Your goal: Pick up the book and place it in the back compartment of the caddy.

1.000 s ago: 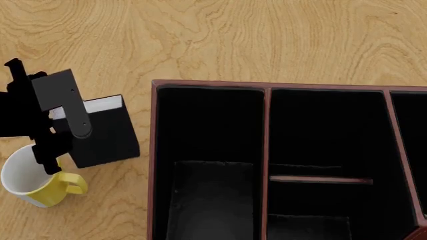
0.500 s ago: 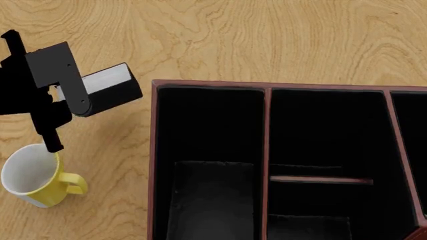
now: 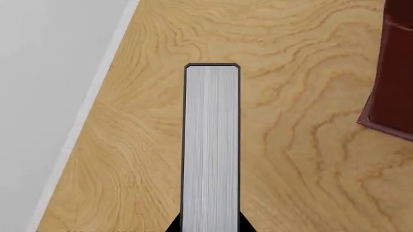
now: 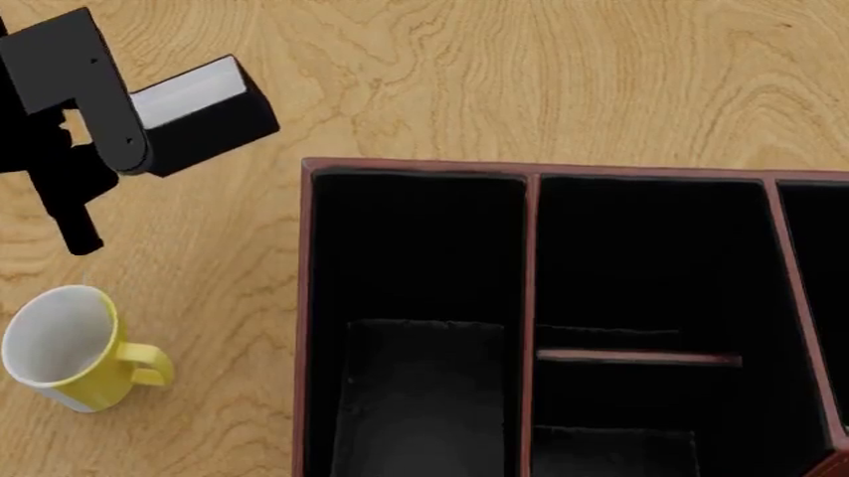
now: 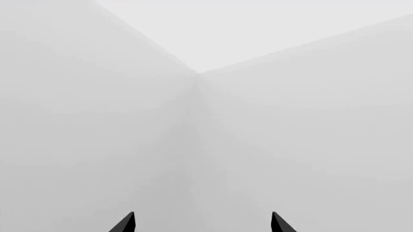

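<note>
The black book (image 4: 206, 117) with white page edges hangs above the wooden table at the far left, tilted, with my left gripper (image 4: 137, 127) shut on it. In the left wrist view the book's page edge (image 3: 211, 145) runs straight out from between the fingers. The reddish-brown caddy (image 4: 412, 168) lies to the right of the book, apart from it. A low crossbar (image 4: 637, 357) splits its middle column, and the back compartment (image 4: 650, 263) shows only black lining. My right gripper (image 5: 203, 224) stands open, facing blank grey walls, and does not show in the head view.
A yellow-and-white mug (image 4: 60, 348) stands upright at the near left, below the held book. A corner of the caddy (image 3: 393, 72) shows in the left wrist view. The table's edge (image 3: 96, 96) runs along one side there. Bare wood (image 4: 531, 70) lies beyond the caddy.
My left gripper has lifted the book off the table beside the mug and carried it up and away from me. The mug and caddy have not moved.
</note>
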Controlling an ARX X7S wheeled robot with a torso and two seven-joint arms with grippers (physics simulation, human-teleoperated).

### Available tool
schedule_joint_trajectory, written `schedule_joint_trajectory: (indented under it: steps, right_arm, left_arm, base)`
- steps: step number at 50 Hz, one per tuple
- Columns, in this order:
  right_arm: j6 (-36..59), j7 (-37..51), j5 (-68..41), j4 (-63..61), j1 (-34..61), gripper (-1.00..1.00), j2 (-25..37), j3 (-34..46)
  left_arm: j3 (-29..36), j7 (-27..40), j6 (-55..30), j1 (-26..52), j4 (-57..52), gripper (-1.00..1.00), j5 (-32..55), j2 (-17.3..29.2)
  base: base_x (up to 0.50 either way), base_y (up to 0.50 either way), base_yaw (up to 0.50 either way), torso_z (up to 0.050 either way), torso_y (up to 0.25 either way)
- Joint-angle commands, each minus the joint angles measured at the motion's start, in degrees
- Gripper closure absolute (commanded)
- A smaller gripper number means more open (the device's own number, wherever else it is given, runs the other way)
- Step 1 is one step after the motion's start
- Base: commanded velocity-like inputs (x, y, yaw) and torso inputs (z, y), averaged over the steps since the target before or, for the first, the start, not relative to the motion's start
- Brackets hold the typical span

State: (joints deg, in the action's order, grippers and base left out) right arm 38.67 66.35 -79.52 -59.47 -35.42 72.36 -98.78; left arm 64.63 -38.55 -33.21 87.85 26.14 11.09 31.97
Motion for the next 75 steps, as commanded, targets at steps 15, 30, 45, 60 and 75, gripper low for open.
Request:
schedule_joint_trajectory:
  steps: [15, 30, 45, 60, 75]
  right_arm:
    - [0.7, -0.3, -2.5, -0.3, 0.0, -1.0, -0.2, -3.2]
    - [0.1, 0.2, -3.3, -0.4, -2.1, -1.0, -0.2, -5.7]
    - [0.3, 0.3, -4.1, -0.2, -2.4, -1.0, 0.1, -7.1]
    - [1.4, 0.6, -5.5, -0.1, -1.5, -1.0, 0.9, -7.9]
    - [1.7, 0.8, -6.0, -0.2, -0.8, -1.0, 1.2, -7.8]
  left_arm:
    - [-5.4, -2.2, -19.1, 7.7, -22.0, 1.0, 6.2, 8.7]
    - [-11.6, -5.3, -29.1, 12.5, -28.2, 1.0, 13.4, 10.5]
    - [-17.1, -7.4, -37.4, 16.0, -35.0, 1.0, 20.5, 11.4]
    - [-23.0, -8.4, -44.2, 18.8, -41.3, 1.0, 27.6, 11.8]
    - [-26.1, -9.0, -48.6, 21.8, -45.3, 1.0, 32.1, 11.9]
  base:
    - [0.0, 0.0, 0.0, 0.0, 0.001]
    - [0.0, 0.0, 0.0, 0.0, 0.001]
    - [0.0, 0.0, 0.0, 0.0, 0.001]
    - [0.0, 0.0, 0.0, 0.0, 0.001]
    - [0.0, 0.0, 0.0, 0.0, 0.001]
